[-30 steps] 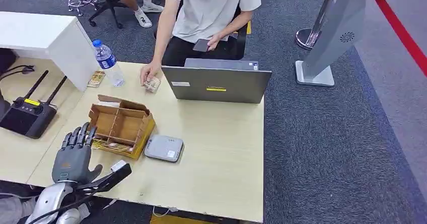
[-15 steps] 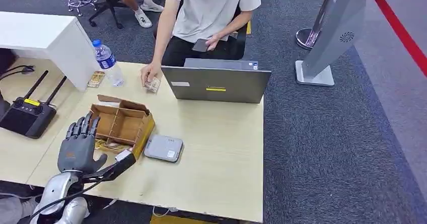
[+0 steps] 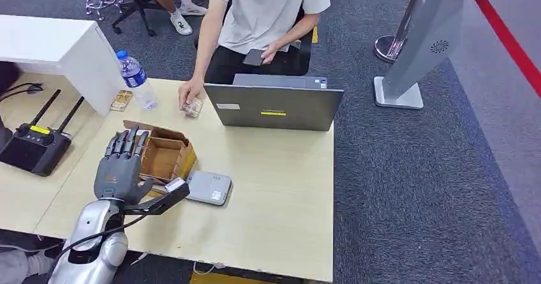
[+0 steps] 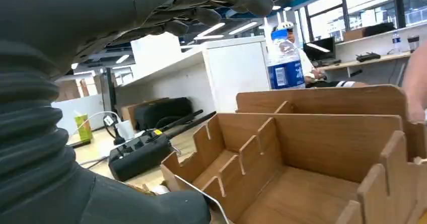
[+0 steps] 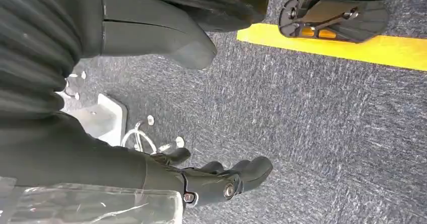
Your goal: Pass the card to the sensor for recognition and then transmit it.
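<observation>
A wooden box (image 3: 164, 156) with open compartments stands on the light table (image 3: 274, 194). My left hand (image 3: 121, 166) hovers over its near left corner, fingers stretched out and apart, nothing in them. The left wrist view looks past the fingers (image 4: 201, 2) and the thumb (image 4: 126, 204) into the box (image 4: 312, 148); a thin pale edge, perhaps a card (image 4: 199, 191), stands by the front slots. The grey flat sensor (image 3: 207, 187) lies just right of the box. My right hand (image 5: 221, 181) hangs over the carpet with thumb and fingers apart, holding nothing.
A grey laptop (image 3: 274, 106) stands at the table's far side before a seated person (image 3: 265, 13), whose hand (image 3: 189, 96) rests on a small item. A water bottle (image 3: 135, 78), a black remote controller (image 3: 35, 145) and a white cabinet (image 3: 57, 44) are on the left.
My left hand has risen and moved forward and right, from the table's near edge to over the wooden box. The person and the other things stayed put.
</observation>
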